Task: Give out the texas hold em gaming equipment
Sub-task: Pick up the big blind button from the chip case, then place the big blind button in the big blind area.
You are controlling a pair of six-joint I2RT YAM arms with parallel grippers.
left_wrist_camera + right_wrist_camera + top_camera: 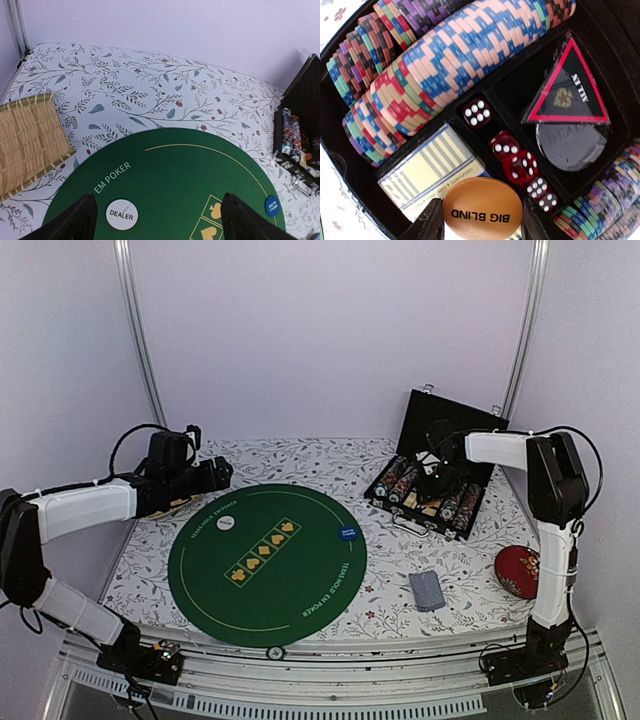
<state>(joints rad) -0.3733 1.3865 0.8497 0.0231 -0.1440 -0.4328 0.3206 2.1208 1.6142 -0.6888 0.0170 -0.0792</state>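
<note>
Overhead, counter: flowered cloth over the counter [400, 625], and a round green mat [268, 580] left of the middle
Overhead, buttons: dealer button [227, 522], white, on the mat's far left part; blue button [347, 533] out at its right edge
Overhead, cards: deck of cards [427, 590] face down on the cloth, right of the mat and near the red disc [518, 571]
Overhead, case: black case [455, 425] open at the far right, chips [400, 480] lined up in rows inside
Overhead, arms: left fingers [215, 476] hang near the mat's far left rim; right fingers [432, 476] are down in the case
Left wrist, fingers: spread wide with nothing between them, dealer button just below, straw mat [27, 140] off to the left
Right wrist, fingers: closed in on the orange button [482, 210] marked BIG BLIND, one finger tight against each edge
Right wrist, case: the button sits over a striped card box [427, 172]; dice [512, 160], red, alongside; a red-edged triangle [567, 85] and a dark disc [572, 145] to the right; chip rows behind
</note>
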